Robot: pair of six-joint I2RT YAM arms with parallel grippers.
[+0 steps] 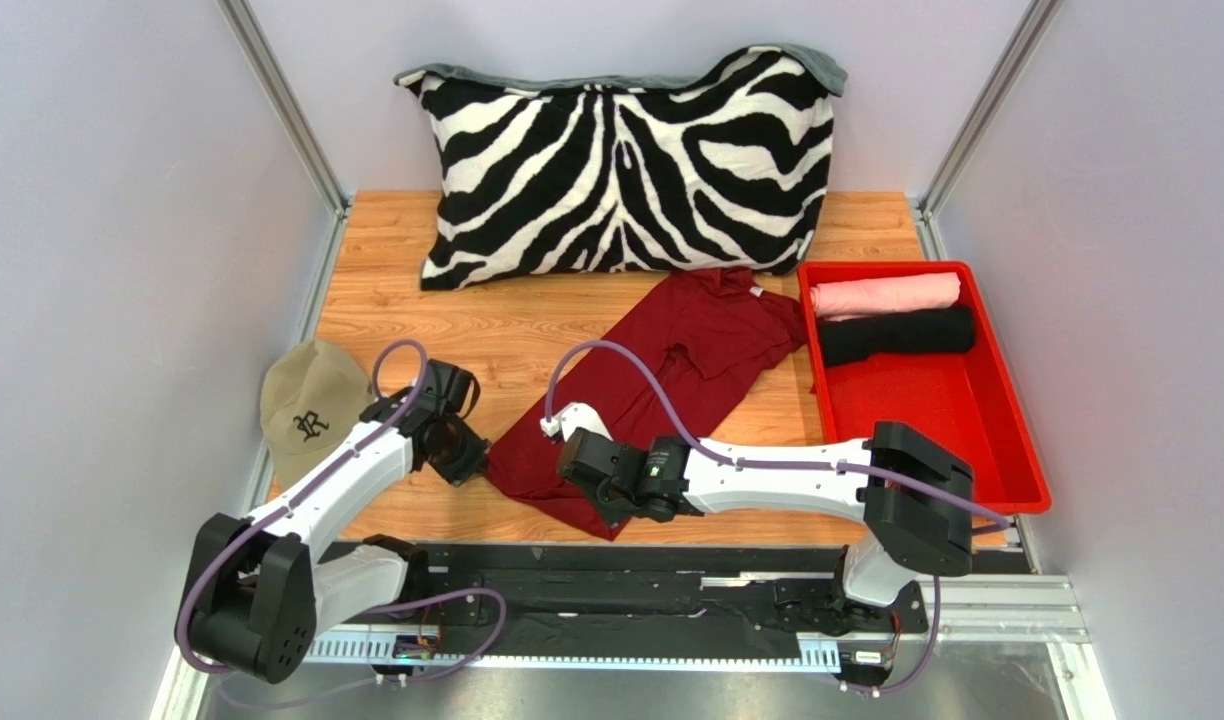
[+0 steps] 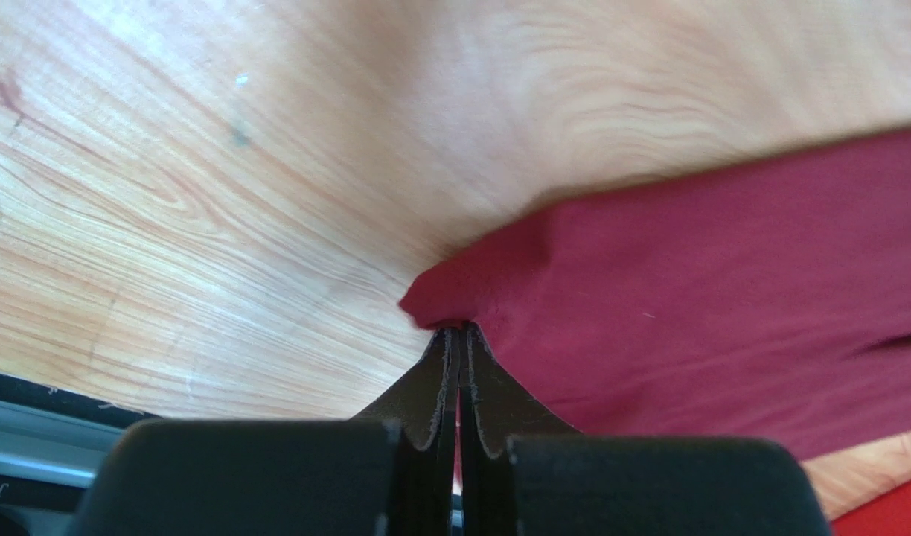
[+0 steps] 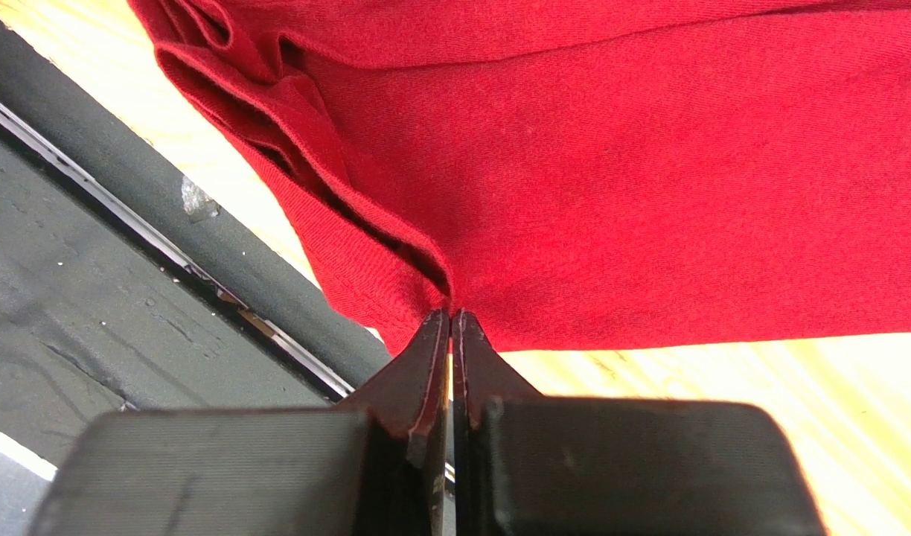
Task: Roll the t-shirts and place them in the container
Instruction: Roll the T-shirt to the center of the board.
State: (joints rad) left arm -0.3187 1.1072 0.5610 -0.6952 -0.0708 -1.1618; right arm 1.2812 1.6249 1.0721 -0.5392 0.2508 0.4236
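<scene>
Finding 1, location. The maroon t-shirt point(image 1: 678, 368) lies flat on the desk point(image 1: 408, 300), folded to a long strip, between the zebra pillow point(image 1: 618, 165) and the arm bases. A pale pink roll point(image 1: 884, 293) and a black roll point(image 1: 896, 333) lie side by side at the far end of the red tray point(image 1: 1009, 450). I judge those two finished and the maroon one the item in hand.

Finding 2, grip. The left pincer point(image 2: 458, 326) is closed, with the strip's near-left corner puckered at its tips. The right pincer point(image 3: 450, 313) is closed on the near hem, where a fold of cloth gathers into it (the tips meet with fabric drawn between them). Holding both near corners looks intended to turn the hem over evenly, so that the roll starts straight.

Finding 3, orientation. The long axis runs diagonally from near-left to far-right. The hem points toward the arms and the collar end toward the pillow and tray. A roll begun here would travel along that axis.

The khaki cap point(image 1: 310, 405) sits apart at left, uninvolved.
</scene>
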